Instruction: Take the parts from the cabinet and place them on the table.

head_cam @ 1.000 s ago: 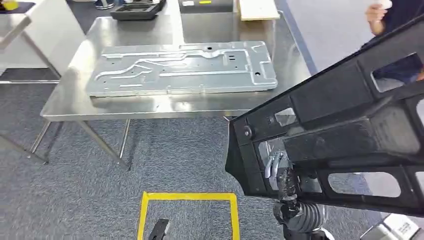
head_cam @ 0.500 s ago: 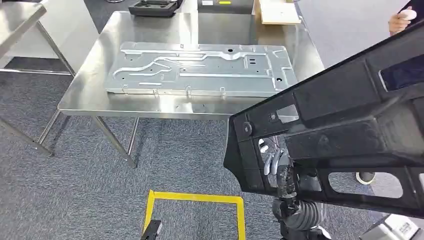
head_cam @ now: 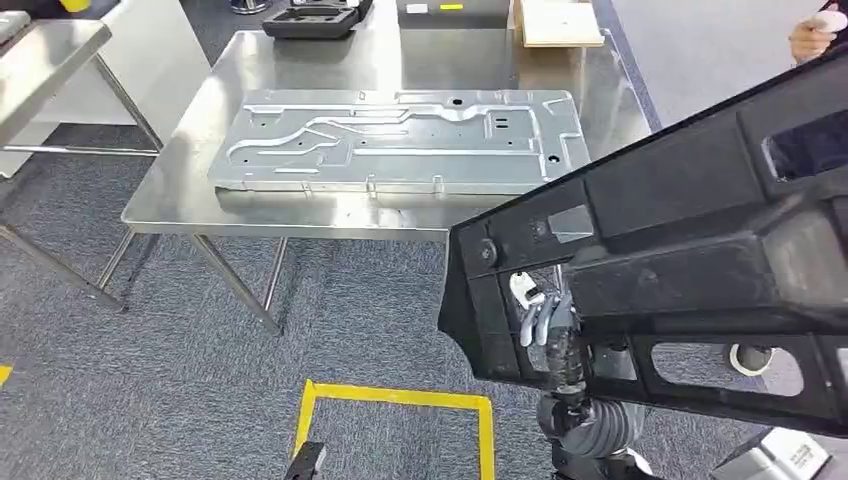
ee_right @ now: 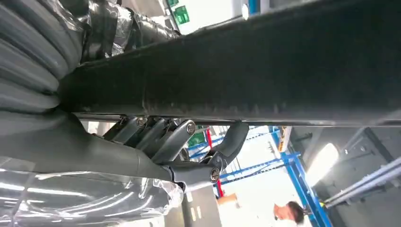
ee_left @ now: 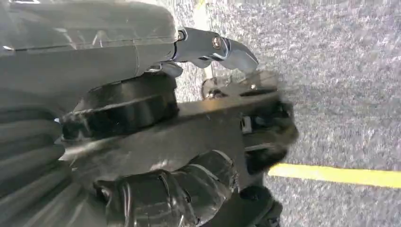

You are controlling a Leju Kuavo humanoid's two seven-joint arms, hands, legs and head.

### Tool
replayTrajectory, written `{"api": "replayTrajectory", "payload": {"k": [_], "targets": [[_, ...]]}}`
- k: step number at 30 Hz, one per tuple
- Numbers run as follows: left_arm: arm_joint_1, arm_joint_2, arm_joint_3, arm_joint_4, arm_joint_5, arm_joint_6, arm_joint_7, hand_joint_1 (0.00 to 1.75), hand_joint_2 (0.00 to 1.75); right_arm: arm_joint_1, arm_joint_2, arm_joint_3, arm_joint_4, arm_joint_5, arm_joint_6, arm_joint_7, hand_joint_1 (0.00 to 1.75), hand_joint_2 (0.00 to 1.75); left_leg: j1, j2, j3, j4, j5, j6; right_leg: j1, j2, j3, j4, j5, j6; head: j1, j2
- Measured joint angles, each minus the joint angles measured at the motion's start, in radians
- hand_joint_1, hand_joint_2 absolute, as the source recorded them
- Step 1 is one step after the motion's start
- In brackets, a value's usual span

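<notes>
A large black frame part (head_cam: 690,250) with open cut-outs spans the right side of the head view, tilted, low end toward me. My right hand (head_cam: 549,333) grips one of its bars from below. The right wrist view has the fingers (ee_right: 187,137) hooked against the black bar (ee_right: 283,66). The steel table (head_cam: 180,205) stands ahead with a big silver stamped plate (head_cam: 400,140) lying on it. My left hand (ee_left: 156,142) hangs over the grey carpet, thumb apart from the dark fingers, holding nothing I can make out.
A black tray (head_cam: 310,18) and a cardboard box (head_cam: 555,20) sit at the table's far edge. Another steel table (head_cam: 40,50) stands at far left. A yellow tape square (head_cam: 400,398) marks the carpet near me. A person's hand (head_cam: 818,32) shows at top right.
The whole picture has shifted, so the camera moved: the table now lies a little further right in view. The black frame stays in my right hand.
</notes>
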Motion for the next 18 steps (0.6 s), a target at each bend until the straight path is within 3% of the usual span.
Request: {"api": "replayTrajectory", "payload": {"k": [1,3,4,7,8,9,10,11,13,14,15,16,18], "targets": [[0.001,0.002,0.000,0.000,0.000,-0.002,0.001,0.00,1.75,-0.001,0.003,0.002,0.003,0.000,0.000,0.000,1.75,1.75,0.000,0.000,0.026,-0.055,0.039,0.002,0.000,0.000,0.002,0.000,-0.001,0.001,0.000,0.000],[0.001,0.009,0.000,0.000,0.000,-0.002,0.001,0.00,1.75,-0.007,0.006,0.008,0.008,0.000,-0.001,0.000,1.75,1.75,-0.001,0.003,0.112,-0.221,0.119,0.013,0.000,0.001,0.009,0.000,-0.005,0.003,0.000,0.000],[-0.001,0.010,0.000,0.000,0.000,-0.002,0.001,0.00,1.75,-0.009,0.007,0.012,0.009,0.000,-0.001,0.000,1.75,1.75,-0.004,0.008,0.137,-0.272,0.109,0.021,0.001,0.001,0.010,-0.001,-0.008,0.006,0.001,0.000],[-0.001,0.012,0.000,0.000,-0.003,0.002,0.000,0.00,1.75,-0.010,0.008,0.016,0.014,-0.004,-0.014,-0.002,1.75,1.75,-0.013,0.005,0.142,-0.281,0.108,0.032,0.004,0.000,0.010,-0.006,-0.008,0.021,0.000,0.000],[0.001,0.015,0.000,0.000,-0.003,0.004,0.000,0.00,1.75,-0.010,0.008,0.016,0.015,-0.005,-0.016,-0.002,1.75,1.75,-0.013,0.005,0.142,-0.285,0.109,0.036,0.004,-0.001,0.013,-0.010,-0.008,0.025,0.002,0.000],[0.001,0.015,0.000,0.000,-0.005,0.005,0.000,0.00,1.75,-0.011,0.008,0.016,0.015,-0.006,-0.016,-0.003,1.75,1.75,0.000,0.005,0.152,-0.302,0.117,0.044,0.009,-0.001,0.009,-0.005,-0.015,0.031,0.002,0.000],[0.002,0.015,0.000,0.000,-0.008,0.007,-0.002,0.00,1.75,-0.011,0.008,0.016,0.016,-0.007,-0.017,-0.003,1.75,1.75,-0.002,0.005,0.158,-0.307,0.118,0.046,0.006,0.004,0.001,0.018,-0.031,0.034,0.003,0.000],[0.000,0.015,0.000,0.000,-0.010,0.009,-0.003,0.00,1.75,-0.011,0.008,0.016,0.017,-0.010,-0.018,-0.005,1.75,1.75,-0.002,0.006,0.159,-0.308,0.116,0.052,0.007,0.005,-0.026,0.078,-0.065,0.035,0.007,0.000],[-0.001,0.015,0.000,0.000,-0.013,0.017,-0.005,0.00,1.75,-0.008,0.008,0.016,0.018,-0.018,-0.018,-0.006,1.75,1.75,-0.004,0.006,0.160,-0.307,0.112,0.059,0.006,0.005,-0.111,0.237,-0.128,0.038,0.009,0.000],[0.000,0.015,0.000,0.000,-0.013,0.019,-0.006,0.00,1.75,-0.005,0.007,0.016,0.020,-0.021,-0.018,-0.006,1.75,1.75,-0.004,0.006,0.161,-0.306,0.111,0.061,0.006,0.005,-0.140,0.284,-0.134,0.040,0.008,0.000],[0.001,0.015,-0.001,0.000,-0.013,0.020,-0.006,0.00,1.75,-0.003,0.007,0.016,0.024,-0.025,-0.018,-0.006,1.75,1.75,-0.003,0.005,0.162,-0.305,0.109,0.060,0.005,0.005,-0.149,0.287,-0.118,0.042,0.009,0.000],[0.001,0.015,-0.001,0.000,-0.013,0.022,-0.006,0.00,1.75,-0.003,0.007,0.016,0.025,-0.028,-0.018,-0.006,1.75,1.75,-0.003,0.004,0.165,-0.303,0.106,0.060,0.003,0.005,-0.134,0.244,-0.081,0.044,0.009,0.000],[0.001,0.014,-0.001,0.000,-0.014,0.022,-0.007,0.00,1.75,-0.003,0.006,0.016,0.026,-0.030,-0.018,-0.007,1.75,1.75,-0.001,0.000,0.171,-0.293,0.095,0.054,-0.004,0.005,-0.057,0.076,0.014,0.045,0.009,0.000]]}}
